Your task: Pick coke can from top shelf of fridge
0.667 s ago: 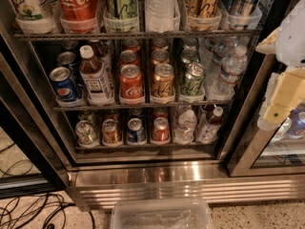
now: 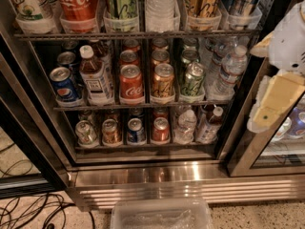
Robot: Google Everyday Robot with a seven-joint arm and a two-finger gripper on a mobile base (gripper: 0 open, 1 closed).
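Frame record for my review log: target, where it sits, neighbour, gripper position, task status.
target: coke can, upright, its top cut off by the view's upper edge
location: top shelf of the fridge, in a clear tub, second from left
right neighbour: green can
gripper: gripper at the view's right edge, lower than the top shelf, well apart from the coke can
status: not yet picked

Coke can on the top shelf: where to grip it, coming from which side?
Grip the coke can on its red wall above the clear tub, coming from the front: it stands upright, its base sits in the tub, and neighbours flank it. The tool hangs at the right, below the top shelf.
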